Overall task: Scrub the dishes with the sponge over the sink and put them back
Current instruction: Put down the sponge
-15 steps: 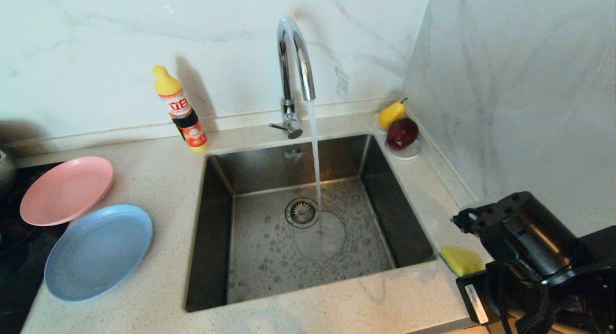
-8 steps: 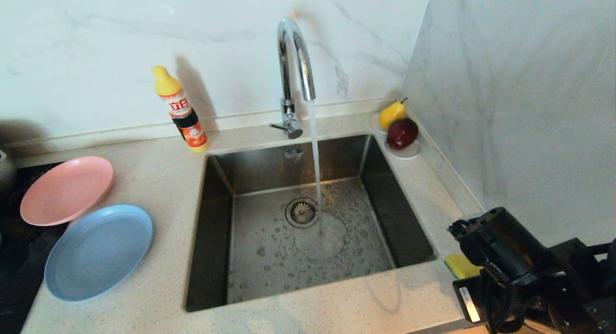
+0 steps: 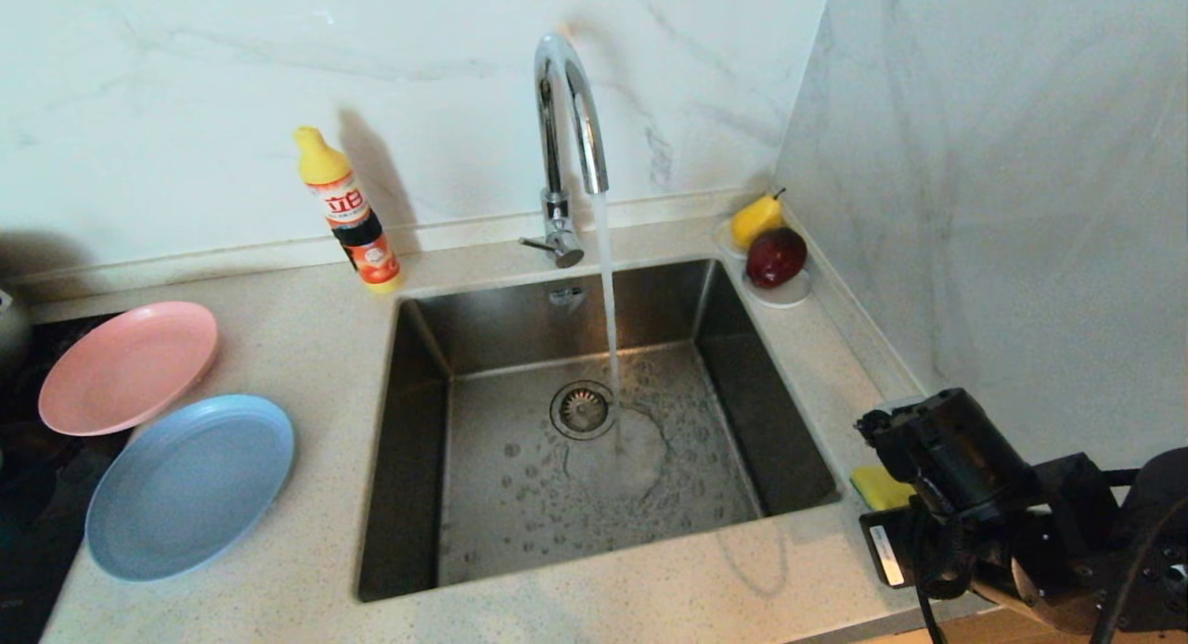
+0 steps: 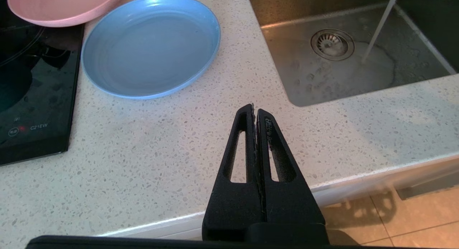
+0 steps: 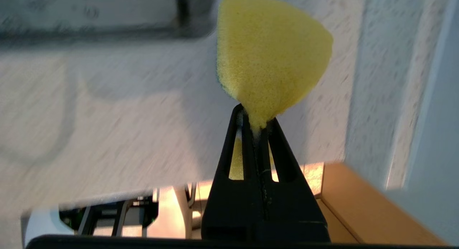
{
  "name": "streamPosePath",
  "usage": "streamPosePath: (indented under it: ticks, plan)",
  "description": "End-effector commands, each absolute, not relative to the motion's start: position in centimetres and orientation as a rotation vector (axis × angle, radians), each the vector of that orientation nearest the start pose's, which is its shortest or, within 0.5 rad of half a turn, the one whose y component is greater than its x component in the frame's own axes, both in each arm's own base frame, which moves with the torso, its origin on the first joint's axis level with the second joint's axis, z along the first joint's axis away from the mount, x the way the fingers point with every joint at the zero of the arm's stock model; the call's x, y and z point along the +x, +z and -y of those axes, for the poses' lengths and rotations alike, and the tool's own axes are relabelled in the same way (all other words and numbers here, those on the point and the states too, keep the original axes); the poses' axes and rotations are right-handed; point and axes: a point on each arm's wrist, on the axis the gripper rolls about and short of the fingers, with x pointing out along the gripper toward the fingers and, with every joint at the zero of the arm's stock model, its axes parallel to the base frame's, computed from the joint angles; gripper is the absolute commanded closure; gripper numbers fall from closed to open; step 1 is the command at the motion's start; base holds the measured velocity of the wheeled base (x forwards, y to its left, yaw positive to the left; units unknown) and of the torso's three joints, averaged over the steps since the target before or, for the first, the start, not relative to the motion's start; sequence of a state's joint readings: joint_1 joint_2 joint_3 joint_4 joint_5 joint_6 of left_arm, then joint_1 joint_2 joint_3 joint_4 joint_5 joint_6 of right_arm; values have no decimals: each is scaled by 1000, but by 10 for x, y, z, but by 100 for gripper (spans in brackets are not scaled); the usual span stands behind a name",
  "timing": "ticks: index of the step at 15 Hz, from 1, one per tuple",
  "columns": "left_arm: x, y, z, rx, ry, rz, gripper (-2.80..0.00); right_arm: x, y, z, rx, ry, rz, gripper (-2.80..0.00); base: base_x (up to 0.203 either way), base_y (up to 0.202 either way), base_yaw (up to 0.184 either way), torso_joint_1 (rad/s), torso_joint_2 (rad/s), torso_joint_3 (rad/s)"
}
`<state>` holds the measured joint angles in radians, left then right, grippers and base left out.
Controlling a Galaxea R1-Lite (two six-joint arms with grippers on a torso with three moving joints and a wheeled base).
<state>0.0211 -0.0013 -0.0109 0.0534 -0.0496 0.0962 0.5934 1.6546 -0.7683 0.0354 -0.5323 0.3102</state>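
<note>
Beside the sink's (image 3: 413,421) front right corner, the yellow sponge (image 3: 874,486) sits low over the counter, mostly hidden behind my right wrist (image 3: 956,458). My right gripper (image 5: 255,114) is shut on the narrow end of the sponge (image 5: 269,51). The pink plate (image 3: 125,366) and the light-blue plate (image 3: 190,482) lie on the counter left of the sink. My left gripper (image 4: 254,107) is shut and empty over the counter's front edge, near the blue plate (image 4: 150,44). Water runs from the chrome tap (image 3: 566,115) onto the sink floor (image 4: 304,73).
A detergent bottle (image 3: 351,212) stands behind the sink's left corner. A pear (image 3: 756,219) and a dark red fruit (image 3: 776,257) rest on a white saucer (image 3: 791,297) in the back right corner. A black hob (image 4: 32,98) lies at the far left. A marble wall closes the right side.
My right wrist has sunk and drawn a little left and back at the counter's front right, covering more of the sponge. The plates and left gripper have not moved.
</note>
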Motion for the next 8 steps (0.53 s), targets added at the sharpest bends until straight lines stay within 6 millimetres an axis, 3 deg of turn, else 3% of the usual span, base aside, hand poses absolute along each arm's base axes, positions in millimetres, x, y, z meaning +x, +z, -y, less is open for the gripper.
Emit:
streamPosePath:
  ticks: [1,8]
  plan:
    - [-24,73,2,95,-31,-43,0,230,123,-128,-203,-95,-782,0,0,0,0,0,0,0]
    - [-24,73,2,95,-31,-43,0,256,118,-122,-201,-72,-723,0,0,0,0,0,0,0]
